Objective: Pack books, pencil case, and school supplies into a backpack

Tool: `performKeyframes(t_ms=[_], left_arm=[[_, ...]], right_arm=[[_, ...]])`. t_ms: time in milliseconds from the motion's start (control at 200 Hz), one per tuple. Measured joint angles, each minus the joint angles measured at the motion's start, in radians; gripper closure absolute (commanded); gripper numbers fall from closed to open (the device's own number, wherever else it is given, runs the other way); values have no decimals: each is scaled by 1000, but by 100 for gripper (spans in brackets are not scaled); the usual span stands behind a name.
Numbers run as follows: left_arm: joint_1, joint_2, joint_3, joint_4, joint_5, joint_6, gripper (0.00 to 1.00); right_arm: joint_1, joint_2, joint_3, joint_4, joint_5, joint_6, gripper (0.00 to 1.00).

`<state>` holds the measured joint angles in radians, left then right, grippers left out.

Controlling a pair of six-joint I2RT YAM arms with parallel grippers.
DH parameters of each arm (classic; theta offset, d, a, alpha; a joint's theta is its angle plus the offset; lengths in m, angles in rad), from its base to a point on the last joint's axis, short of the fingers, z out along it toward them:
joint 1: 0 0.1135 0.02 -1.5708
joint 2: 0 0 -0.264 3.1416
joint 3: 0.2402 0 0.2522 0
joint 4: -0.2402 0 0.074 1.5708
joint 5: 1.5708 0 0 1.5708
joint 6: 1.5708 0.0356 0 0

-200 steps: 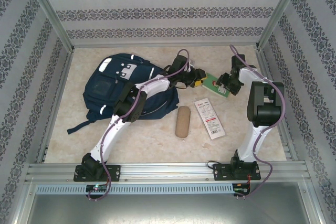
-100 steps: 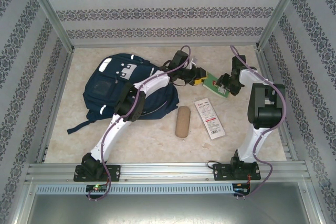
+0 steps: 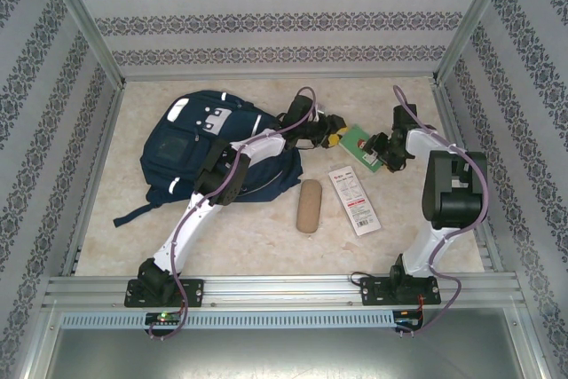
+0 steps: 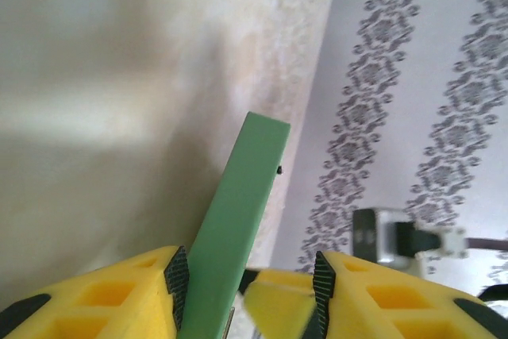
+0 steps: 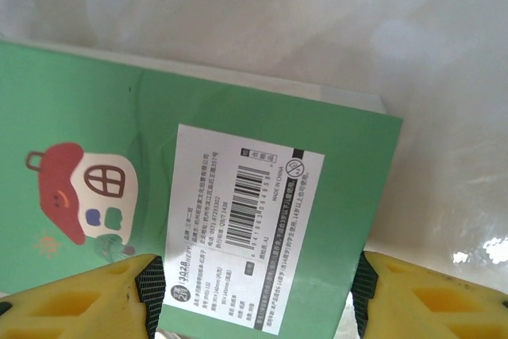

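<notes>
The navy backpack (image 3: 191,157) lies at the left of the table. A tan pencil case (image 3: 308,206) and a long white packet (image 3: 353,200) lie in the middle. Both grippers meet at a small green book at the back. My right gripper (image 5: 255,291) is part open over its face, barcode label facing the camera. My left gripper (image 4: 250,275) is open around the item's (image 4: 246,188) thin edge, which rests against the left pad while the other pad stands apart. No other book is in view.
The left arm (image 3: 240,153) stretches over the backpack's right side. The right arm (image 3: 448,184) stands close to the right wall. Metal frame posts and patterned walls enclose the table; bare tabletop (image 3: 248,237) lies in front of the pencil case.
The right arm has shifted slightly right and forward, and the green item has turned a little with it. The left gripper stays at the item's left end.
</notes>
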<state>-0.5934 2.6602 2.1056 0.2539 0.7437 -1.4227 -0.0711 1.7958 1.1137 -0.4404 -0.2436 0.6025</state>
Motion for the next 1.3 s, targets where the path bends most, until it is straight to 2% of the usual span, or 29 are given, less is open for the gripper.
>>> performKeyframes(t_ms=[205, 340, 405, 639, 814, 949, 1109, 1189, 1299], left_arm=[[0, 4, -8, 229, -5, -181, 55], [-1, 9, -6, 250, 36, -173, 55], [0, 7, 4, 182, 53, -93, 55], [-25, -4, 54, -254, 127, 268, 54], [-27, -3, 145, -449, 113, 409, 55], [-35, -3, 159, -521, 105, 488, 53], [-42, -3, 166, -568, 75, 524, 53], [-42, -3, 183, -583, 56, 531, 53], [-42, -2, 214, -585, 36, 534, 53]], right_arm=[[3, -6, -10, 31, -54, 20, 36], [14, -16, -10, 44, -78, 20, 36], [14, -16, -10, 37, -82, 19, 36], [31, -17, 6, 83, -118, 4, 36], [35, -21, 11, 63, -113, -8, 35], [35, -45, 17, 34, -31, -15, 36], [8, -93, 10, 10, 56, -23, 42], [-26, -101, 2, 6, 83, -32, 62], [-66, -101, -20, -4, 118, -28, 63]])
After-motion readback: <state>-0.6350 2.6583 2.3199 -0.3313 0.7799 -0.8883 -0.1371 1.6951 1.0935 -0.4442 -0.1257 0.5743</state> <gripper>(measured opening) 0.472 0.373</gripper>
